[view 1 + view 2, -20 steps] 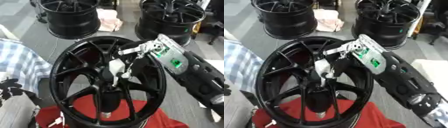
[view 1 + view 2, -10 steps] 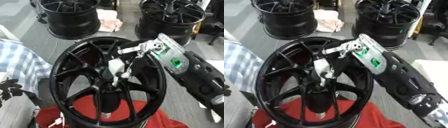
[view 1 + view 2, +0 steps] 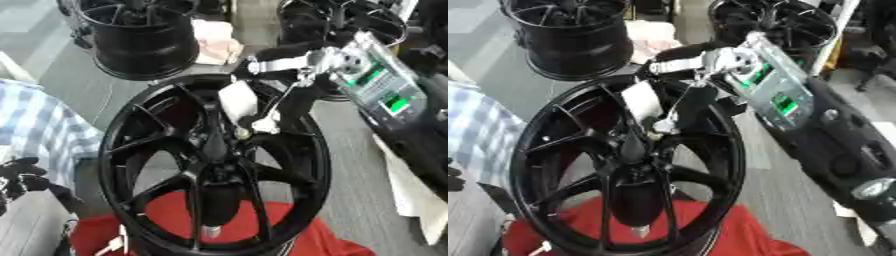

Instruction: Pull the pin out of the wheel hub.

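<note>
Grey floor (image 3: pixel 87 75) carried two black wheels (image 3: pixel 140 35) at the far side, a pale cloth (image 3: pixel 217 41) between them; red cloth (image 3: pixel 737 235) under the near wheel (image 3: pixel 210 160).

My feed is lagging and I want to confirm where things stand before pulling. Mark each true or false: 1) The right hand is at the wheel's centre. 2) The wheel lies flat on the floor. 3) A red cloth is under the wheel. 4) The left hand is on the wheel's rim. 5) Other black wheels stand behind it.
1) True: the right hand reaches over the wheel hub.
2) False: the wheel stands upright, facing the camera.
3) True: a red cloth lies beneath it.
4) False: the left hand is at the view's left edge, off the rim.
5) True: black wheels stand behind.
</note>
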